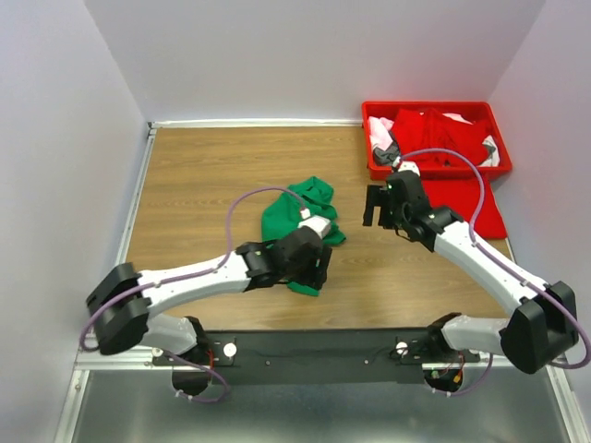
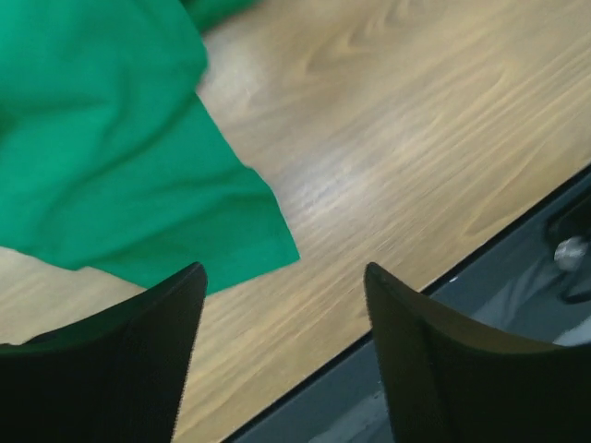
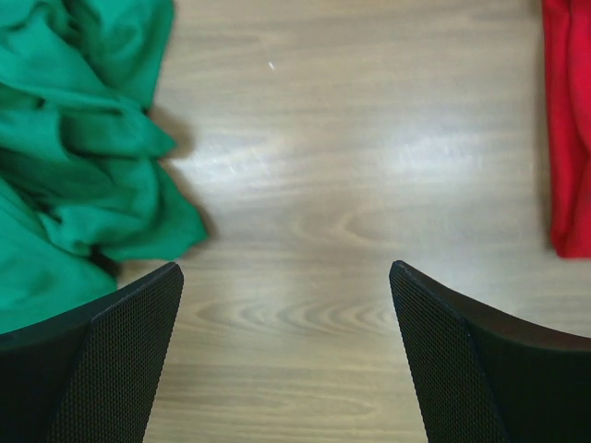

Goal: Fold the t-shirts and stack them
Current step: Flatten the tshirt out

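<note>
A bright green t-shirt [image 1: 297, 214] lies crumpled in the middle of the wooden table. It also shows in the left wrist view [image 2: 102, 157] and the right wrist view [image 3: 83, 157]. My left gripper [image 1: 320, 275] [image 2: 284, 269] is open and empty, above the shirt's near corner. My right gripper [image 1: 377, 214] [image 3: 285, 268] is open and empty over bare wood, between the green shirt and a flat red t-shirt [image 1: 473, 209] [image 3: 568, 129]. More red garments [image 1: 434, 129] with a white/pink one [image 1: 379, 129] and a grey one [image 1: 386, 152] lie in the bin.
The red plastic bin [image 1: 425, 105] stands at the back right of the table, with the red t-shirt lying in front of it. A black rail [image 2: 480, 249] runs along the table's near edge. Grey walls close in the left, back and right sides.
</note>
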You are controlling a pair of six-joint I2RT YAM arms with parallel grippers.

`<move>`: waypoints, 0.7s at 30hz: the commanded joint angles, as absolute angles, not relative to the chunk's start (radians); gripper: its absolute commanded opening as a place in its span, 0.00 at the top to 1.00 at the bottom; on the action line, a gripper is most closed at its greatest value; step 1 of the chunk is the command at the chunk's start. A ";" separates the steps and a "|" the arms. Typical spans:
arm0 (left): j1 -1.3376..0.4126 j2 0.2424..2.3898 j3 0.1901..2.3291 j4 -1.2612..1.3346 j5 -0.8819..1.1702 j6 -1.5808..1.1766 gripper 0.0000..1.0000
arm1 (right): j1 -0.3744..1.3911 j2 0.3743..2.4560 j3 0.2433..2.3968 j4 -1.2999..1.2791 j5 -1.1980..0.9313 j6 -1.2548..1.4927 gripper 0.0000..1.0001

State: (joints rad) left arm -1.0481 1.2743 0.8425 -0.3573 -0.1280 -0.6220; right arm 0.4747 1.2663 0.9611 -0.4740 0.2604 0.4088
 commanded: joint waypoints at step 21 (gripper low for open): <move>-1.127 1.775 1.108 -0.603 -0.153 -0.549 0.50 | 0.479 0.950 0.716 -0.474 0.250 0.522 0.01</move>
